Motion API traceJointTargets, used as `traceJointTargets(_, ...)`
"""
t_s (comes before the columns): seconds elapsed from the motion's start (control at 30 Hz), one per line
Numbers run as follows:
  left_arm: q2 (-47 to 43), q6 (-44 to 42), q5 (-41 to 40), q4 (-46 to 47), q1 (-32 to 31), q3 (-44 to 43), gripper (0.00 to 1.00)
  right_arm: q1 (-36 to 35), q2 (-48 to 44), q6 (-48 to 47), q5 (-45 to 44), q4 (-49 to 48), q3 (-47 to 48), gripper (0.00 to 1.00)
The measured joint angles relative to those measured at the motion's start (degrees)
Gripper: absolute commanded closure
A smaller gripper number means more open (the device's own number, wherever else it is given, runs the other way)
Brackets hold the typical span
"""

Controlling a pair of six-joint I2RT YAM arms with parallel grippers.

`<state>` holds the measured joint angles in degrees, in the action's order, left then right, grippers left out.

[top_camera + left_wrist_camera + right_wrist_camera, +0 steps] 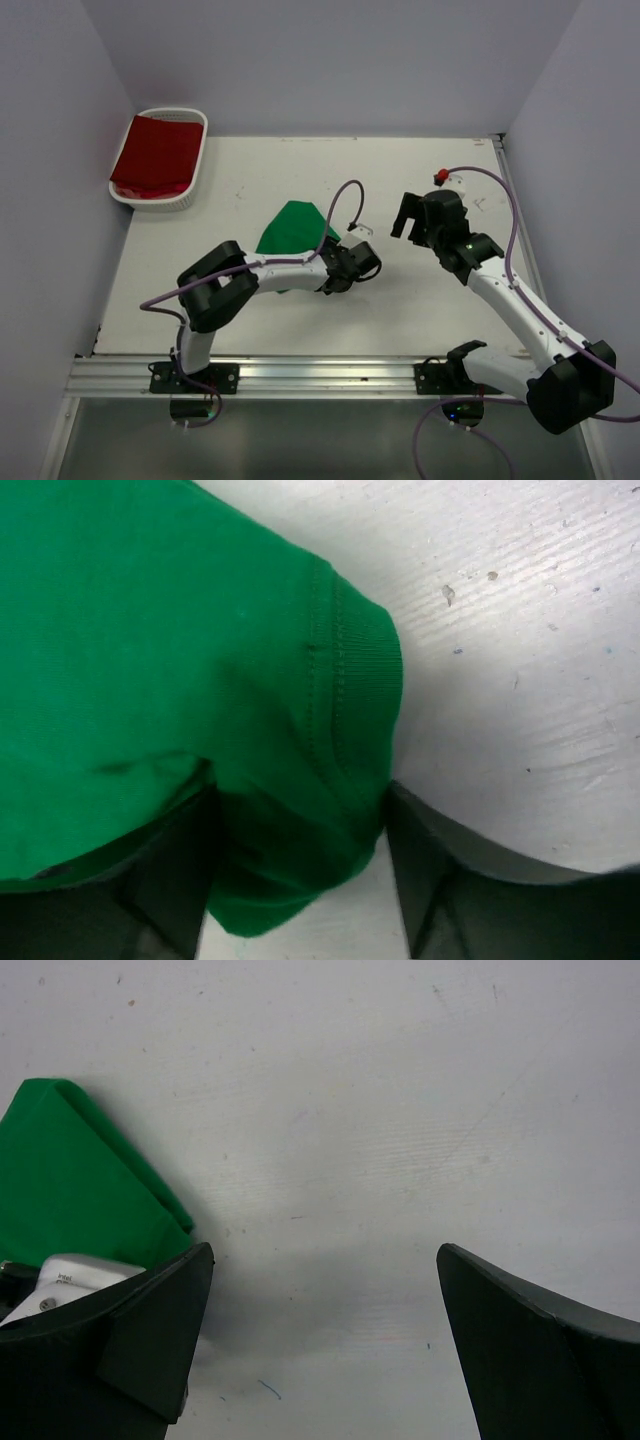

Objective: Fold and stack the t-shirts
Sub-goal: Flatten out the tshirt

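Jaws on my left gripper [300, 800] stand part open astride the hemmed sleeve of the green t-shirt [292, 228], with cloth touching both fingers, mid-frame in the top view. My right gripper [325, 1260] gapes wide above the table [400, 1110] (green cloth shows at its view's left edge). 1 dark red t-shirt [157, 152] lies in the basket [197, 150], upper left.
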<state>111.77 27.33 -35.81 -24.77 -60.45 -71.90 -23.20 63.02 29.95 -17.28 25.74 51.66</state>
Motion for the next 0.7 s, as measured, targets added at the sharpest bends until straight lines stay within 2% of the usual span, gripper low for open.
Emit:
traceJointTargets(0.03, 0.5, -0.1, -1.2, 0.0, 0.0, -0.5, 0.69, 0.0, 0.0, 0.0, 0.0, 0.1, 0.0, 0.01)
traceJointTargets(0.1, 1.3, -0.2, -2.9, -0.2, 0.0, -1.3, 0.98, 0.0, -0.1, 0.0, 0.0, 0.2, 0.0, 0.01)
traceJointTargets(0.37, 0.0, 0.3, -6.9, -6.3, 0.1, -5.2, 1.00, 0.0, -0.5, -0.5, 0.8, -0.5, -0.7, 0.01)
traceJointTargets(0.5, -8.4, 0.1, -7.9, -9.6, 0.1, -8.7, 1.00, 0.0, 1.0, -0.7, 4.9, -2.4, -2.4, 0.01)
traceJointTargets(0.7, -19.3, -0.6, -9.8, -10.7, 1.2, -16.6, 1.00, -0.7, 6.3, -0.9, 17.4, -9.1, -5.6, 0.01)
